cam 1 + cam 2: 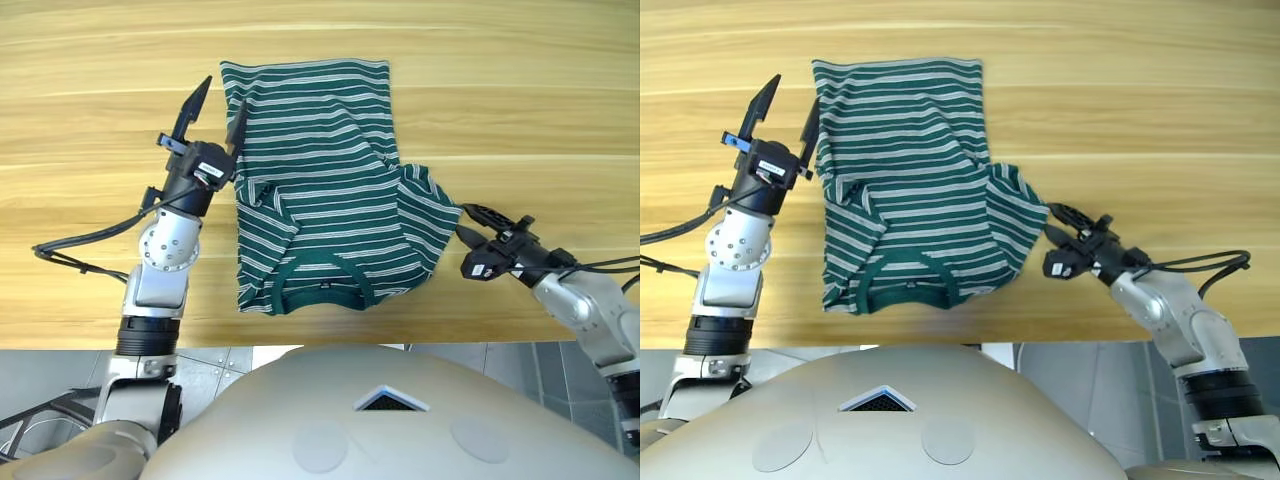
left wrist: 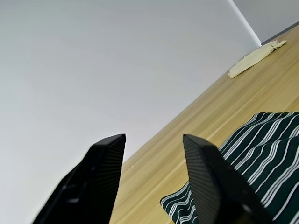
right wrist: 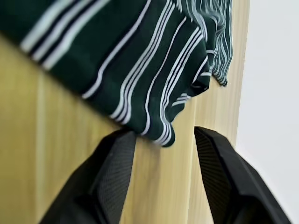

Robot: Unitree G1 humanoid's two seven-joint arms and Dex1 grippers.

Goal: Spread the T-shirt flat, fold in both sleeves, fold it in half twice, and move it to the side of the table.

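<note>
A green T-shirt (image 1: 325, 190) with white stripes lies on the wooden table (image 1: 520, 120), collar toward the near edge and hem toward the far side. Its left sleeve is folded in over the body; the right sleeve (image 1: 432, 205) bulges out to the right. My left gripper (image 1: 216, 103) stands open, raised just left of the shirt's upper left edge, fingers pointing away. My right gripper (image 1: 470, 223) is open, low at the table, its fingertips right at the edge of the right sleeve (image 3: 159, 98), with the cloth's rim between the two fingers (image 3: 117, 177).
A small pale crumpled cloth (image 2: 254, 58) lies far off on the table near the wall. Bare wood stretches wide on both sides of the shirt and beyond its hem. The table's near edge (image 1: 480, 343) runs just below the collar.
</note>
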